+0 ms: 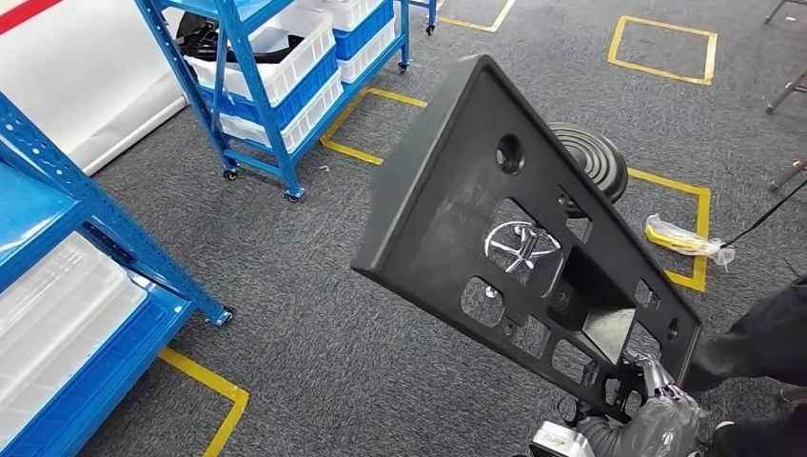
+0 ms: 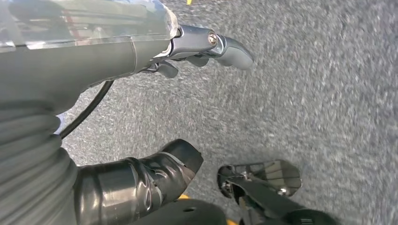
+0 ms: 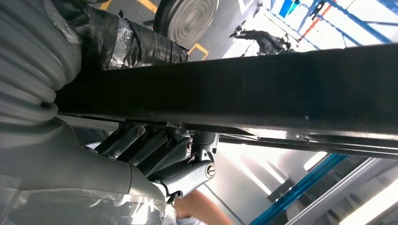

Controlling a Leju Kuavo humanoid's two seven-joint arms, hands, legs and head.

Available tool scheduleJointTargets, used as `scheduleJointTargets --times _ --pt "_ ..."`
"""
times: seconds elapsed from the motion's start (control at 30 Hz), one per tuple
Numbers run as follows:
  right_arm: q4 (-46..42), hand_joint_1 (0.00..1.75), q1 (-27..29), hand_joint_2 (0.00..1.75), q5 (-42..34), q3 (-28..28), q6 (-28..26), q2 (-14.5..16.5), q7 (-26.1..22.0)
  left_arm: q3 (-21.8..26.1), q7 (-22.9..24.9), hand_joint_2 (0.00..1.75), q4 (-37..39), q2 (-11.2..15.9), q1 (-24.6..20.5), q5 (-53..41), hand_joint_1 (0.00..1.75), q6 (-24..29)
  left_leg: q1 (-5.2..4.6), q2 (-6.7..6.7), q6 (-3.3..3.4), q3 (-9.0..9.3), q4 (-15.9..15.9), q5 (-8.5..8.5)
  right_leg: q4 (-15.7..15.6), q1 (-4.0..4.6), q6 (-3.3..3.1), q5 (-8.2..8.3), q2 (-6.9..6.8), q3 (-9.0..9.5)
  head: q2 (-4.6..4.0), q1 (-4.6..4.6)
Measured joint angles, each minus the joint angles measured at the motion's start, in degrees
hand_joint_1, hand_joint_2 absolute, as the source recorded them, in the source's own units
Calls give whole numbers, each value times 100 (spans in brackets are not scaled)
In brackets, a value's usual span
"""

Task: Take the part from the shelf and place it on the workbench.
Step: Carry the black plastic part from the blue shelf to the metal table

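One right hand, grey and wrapped in clear film, low at the near right of the head view; fingers closed round the near corner of the part, thumb on one face and dark fingers on the other, as the right wrist view shows. One part, black moulded plastic panel, broad and roughly rectangular with a raised rim; held up in the air, tilted, its far corner highest; pierced by round holes and several square and oblong cut-outs, through which silver arm pieces show; carried over the grey carpet floor, well apart from both shelves. One left hand, seen in the left wrist view above the carpet; fingers apart from the taped thumb, nothing between them. One black ribbed stool seat above the floor beyond the part. One yellow-taped floor box beside it; one crumpled clear bag with yellow contents lying on its line. One blue shelf at near left, carrying pale translucent bins; one blue wheeled shelf farther back, carrying white and blue crates. One dark-clothed person at the right edge.
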Motion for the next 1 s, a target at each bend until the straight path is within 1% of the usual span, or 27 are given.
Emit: scheduleJointTargets --times 0.03,0.07,0.1,0.13,0.17,0.2,0.23,0.3,0.33,0.37,0.4,0.43,0.47,0.5,0.53,0.57,0.6,0.63,0.67,0.7,0.73,0.77,0.83,0.87,0.9,0.97,1.0 --pt "0 175 2 175 0 -6 1 0 -1 2 0 175 0 -1 8 -1 0 2 0 -9 17 -59 88 46 3 16 -6 -3 44 6 0 -1" --pt "0 175 4 175 0 -11 1 0 -1 2 0 175 0 -1 14 -1 0 5 -2 -19 41 -5 -64 205 7 28 -9 -6 92 16 0 -1" --pt "-1 175 5 175 0 -15 1 0 -2 2 0 175 0 1 15 -1 0 7 -6 -46 72 139 -401 428 11 36 -10 -11 137 28 0 -1" --pt "-2 175 5 175 -1 -20 1 0 -2 3 0 175 0 3 13 -1 0 9 -16 -107 108 308 -782 607 18 45 -5 -16 177 34 0 1" --pt "-3 175 5 175 -1 -25 0 0 -3 5 -1 175 0 6 10 0 0 10 -25 -166 132 453 -1117 728 31 51 5 -22 216 29 0 2" --pt "-4 175 5 175 -2 -28 0 0 -5 7 -1 175 0 8 7 0 0 11 -37 -214 148 542 -1322 778 39 49 24 -21 244 17 0 2" --pt "-4 175 7 175 -2 -31 0 0 -7 8 -2 175 0 10 2 0 0 12 -50 -240 156 575 -1404 768 41 44 47 -15 270 2 0 2" --pt "-8 175 15 175 -2 -38 0 0 -8 9 -2 175 0 8 -6 -1 0 12 -44 -193 184 594 -1461 799 36 27 105 -9 305 -11 0 0" --pt "-15 175 23 175 -2 -45 0 0 -8 9 -2 175 0 7 -7 -1 0 12 -33 -162 210 608 -1499 823 75 31 133 -48 273 -25 0 2" --pt "-23 175 27 175 -2 -52 0 0 -9 10 -2 175 0 6 -7 -1 0 12 -18 -130 243 621 -1539 850 200 33 163 -143 214 -79 0 4" --pt "-32 175 28 175 -2 -61 0 0 -10 10 -2 175 0 5 -7 -1 0 12 -5 -96 269 630 -1571 870 434 31 189 -292 139 -185 0 7" --pt "-37 175 30 175 -2 -69 0 0 -11 11 -2 175 0 5 -6 -1 0 11 -12 -67 285 632 -1582 874 769 22 213 -473 65 -344 0 10" --pt "-38 175 30 175 -2 -77 0 0 -14 13 -2 175 0 5 -4 -1 0 12 -14 -32 295 630 -1582 872 1143 2 235 -639 28 -529 0 12" --pt "-38 175 34 175 -2 -86 0 0 -15 14 -2 175 0 5 0 -1 0 12 -16 6 295 629 -1580 866 1437 -19 255 -730 7 -674 0 12" --pt "-38 175 40 175 -4 -97 0 0 -16 16 -2 175 0 5 4 -1 0 12 -17 44 291 634 -1579 858 1558 -43 274 -717 -9 -736 0 12" --pt "-39 175 43 175 -10 -109 0 0 -17 17 -2 175 0 5 6 -1 0 12 -16 77 281 643 -1577 848 1448 -66 288 -592 -30 -683 0 12" --pt "-42 175 46 175 -16 -119 0 0 -17 17 -2 175 0 4 6 -1 0 12 -15 105 264 660 -1575 834 1128 -84 296 -389 -72 -520 0 12" --pt "-47 175 45 175 -25 -129 0 0 -17 18 -2 175 0 4 6 -1 0 12 -15 129 241 681 -1573 818 717 -95 296 -200 -155 -314 0 13" --pt "-52 175 43 175 -33 -137 0 0 -17 20 -3 175 0 4 5 -1 0 12 -30 152 210 696 -1560 797 352 -78 283 -73 -254 -132 0 14" --pt "-62 175 42 175 -38 -143 0 0 -17 22 -3 175 0 5 5 0 0 12 -42 173 178 705 -1553 782 115 -58 260 -12 -329 -18 0 11" --pt "-72 175 44 175 -45 -152 0 0 -20 24 -4 175 0 5 5 0 0 12 -56 202 147 711 -1546 769 14 -35 235 -14 -373 21 0 10" --pt "-79 175 49 175 -50 -160 0 0 -23 26 -4 175 0 5 4 1 0 12 -68 237 119 716 -1543 761 2 -11 206 -24 -360 18 0 7" --pt "-96 175 61 175 -63 -180 0 1 -36 26 -4 175 0 5 -4 0 0 12 -53 277 64 738 -1526 719 -14 -22 139 -13 -277 17 0 6" --pt "-108 175 63 175 -70 -191 0 2 -43 27 -5 175 0 5 -7 0 0 12 -40 240 41 711 -1435 640 -31 -31 100 -4 -240 27 0 6" --pt "-122 175 63 175 -77 -203 0 5 -50 28 -5 175 0 5 -9 -1 0 13 -30 173 21 621 -1217 497 -48 -42 60 4 -208 37 0 6" --pt "-142 175 64 175 -92 -227 0 15 -61 32 -7 175 0 5 -3 -1 0 15 -23 37 6 279 -486 121 -54 -37 11 6 -144 42 0 4" --pt "-144 175 66 175 -103 -239 0 20 -64 35 -7 175 0 4 3 -1 0 16 -23 8 3 90 -107 -17 -50 -29 0 5 -104 41 0 4"
